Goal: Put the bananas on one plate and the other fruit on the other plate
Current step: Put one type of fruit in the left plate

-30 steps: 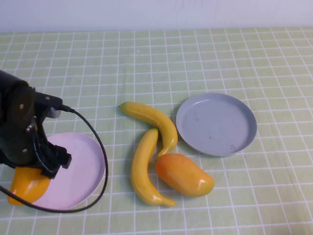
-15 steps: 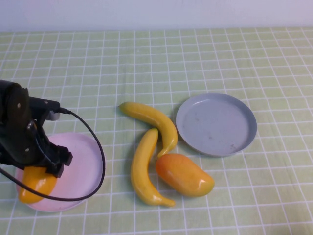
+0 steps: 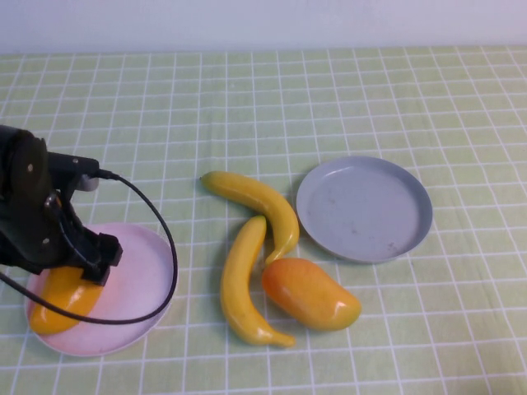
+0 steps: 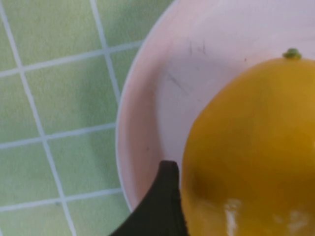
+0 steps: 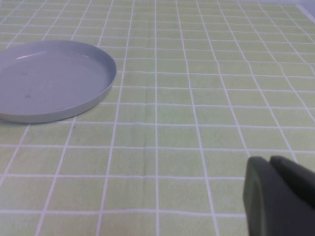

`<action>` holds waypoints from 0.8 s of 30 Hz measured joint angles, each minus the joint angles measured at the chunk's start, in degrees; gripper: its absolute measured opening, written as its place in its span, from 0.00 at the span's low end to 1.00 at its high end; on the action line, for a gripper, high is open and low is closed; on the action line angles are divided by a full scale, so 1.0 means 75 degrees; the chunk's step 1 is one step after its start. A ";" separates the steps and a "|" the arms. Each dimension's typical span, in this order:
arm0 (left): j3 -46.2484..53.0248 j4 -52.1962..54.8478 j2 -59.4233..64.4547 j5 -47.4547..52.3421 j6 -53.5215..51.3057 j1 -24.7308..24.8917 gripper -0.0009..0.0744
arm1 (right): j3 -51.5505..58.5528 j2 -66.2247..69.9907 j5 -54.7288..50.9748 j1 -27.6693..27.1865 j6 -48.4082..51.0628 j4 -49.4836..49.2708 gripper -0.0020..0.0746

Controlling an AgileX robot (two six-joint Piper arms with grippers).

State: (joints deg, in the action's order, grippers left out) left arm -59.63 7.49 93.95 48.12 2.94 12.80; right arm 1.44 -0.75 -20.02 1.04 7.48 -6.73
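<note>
A yellow-orange mango-shaped fruit [image 3: 53, 300] [image 4: 251, 137] lies on the left side of the pale pink plate [image 3: 140, 271] [image 4: 162, 73] at the front left. My left gripper [image 3: 78, 267] hangs right over it, open, its jaws standing round the fruit; one dark finger [image 4: 165, 201] shows beside it. Two bananas [image 3: 255, 202] [image 3: 241, 284] lie on the cloth mid-table, and a redder mango-shaped fruit [image 3: 311, 294] rests by their near ends. The grey-blue plate [image 3: 364, 208] [image 5: 49, 78] is bare. My right gripper [image 5: 269, 160] is shut, low over the cloth, away from that plate.
A green checked cloth [image 3: 329, 99] covers the table. The left arm's black cable [image 3: 169, 255] loops over the pink plate's right side. A white wall runs along the far edge.
The left arm carried the yellow-orange fruit from the pink plate's front-left rim onto the plate, where it now lies flat. The jaws have widened. The right gripper has not moved.
</note>
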 joint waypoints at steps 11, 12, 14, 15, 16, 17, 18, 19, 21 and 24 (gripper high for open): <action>-0.1984 -0.0651 0.0000 0.1697 0.0044 0.0537 0.89 | 0.0000 0.0000 0.0000 0.0000 0.0000 0.0000 0.00; -0.2090 -0.0651 0.0000 0.1715 0.0007 0.0775 0.89 | 0.0000 0.0000 0.0000 0.0000 0.0000 0.0000 0.00; -0.2229 -0.0678 0.0000 0.1697 -0.0173 0.1282 0.87 | 0.0000 0.0000 0.0000 0.0000 0.0000 0.0000 0.00; -0.2255 -0.0702 0.0000 0.1657 -0.0392 0.1587 0.86 | 0.0000 0.0000 0.0000 0.0000 0.0000 0.0000 0.00; -0.2281 -0.0718 0.0000 0.1596 -0.0643 0.1899 0.85 | 0.0000 0.0000 0.0000 0.0000 0.0000 0.0000 0.00; -0.2306 -0.0735 0.0000 0.1535 -0.0973 0.2207 0.84 | 0.0000 0.0000 0.0000 0.0000 0.0000 0.0000 0.00; -0.2306 -0.0766 0.0000 0.1471 -0.1370 0.2501 0.83 | 0.0000 0.0000 0.0000 0.0000 0.0000 0.0000 0.00; -0.2316 -0.0782 0.0000 0.1449 -0.1838 0.2782 0.82 | 0.0000 0.0000 0.0000 0.0000 0.0000 0.0000 0.00; -0.2316 -0.0800 0.0000 0.1419 -0.2731 0.3188 0.81 | 0.0000 0.0000 0.0000 0.0000 0.0000 0.0000 0.00; -0.2316 -0.0865 0.0000 0.1419 -0.4755 0.3806 0.79 | 0.0000 0.0000 0.0000 0.0000 0.0000 0.0000 0.00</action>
State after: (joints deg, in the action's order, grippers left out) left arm -77.00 1.01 93.95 58.77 -32.72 41.35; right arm 1.44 -0.75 -20.02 1.04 7.48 -6.73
